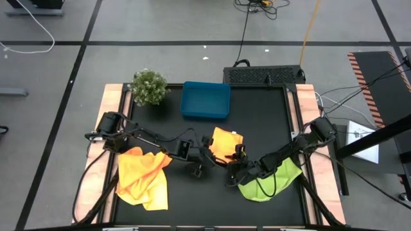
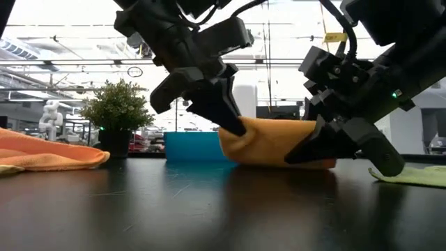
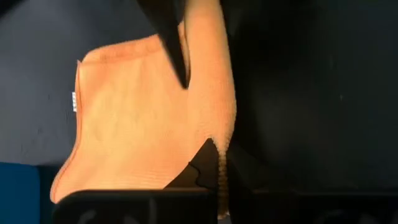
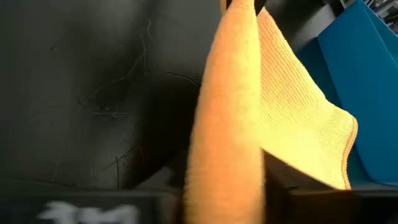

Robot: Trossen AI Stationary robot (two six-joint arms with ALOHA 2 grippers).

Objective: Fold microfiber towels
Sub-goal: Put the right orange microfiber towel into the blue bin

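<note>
**Mid-fold on the orange-yellow towel, both grippers at it**

Orange-yellow towel sitting near the middle of the table, just in front of the blue tray but not touching it. Already doubled over into a smaller patch, one edge lifted off the surface, probably so the next fold can be carried across.

Left gripper pinched shut on the towel's left edge, cloth visibly trapped between the fingers in the left wrist view. Left arm stretched low across the table from the left edge, wrist angled down toward the cloth. Looks like the anchoring side of the fold.

Right gripper pressed up against the near-right part of the same towel, fold of cloth draped right past the fingers in the right wrist view. Can't tell whether those jaws are actually clamped or loose. Right arm reaching in from the right edge, passing over the lime green towel.

Loose yellow towel heaped near the front-left corner, still unfolded. Small plant at the back-left corner, out of the way.
</note>
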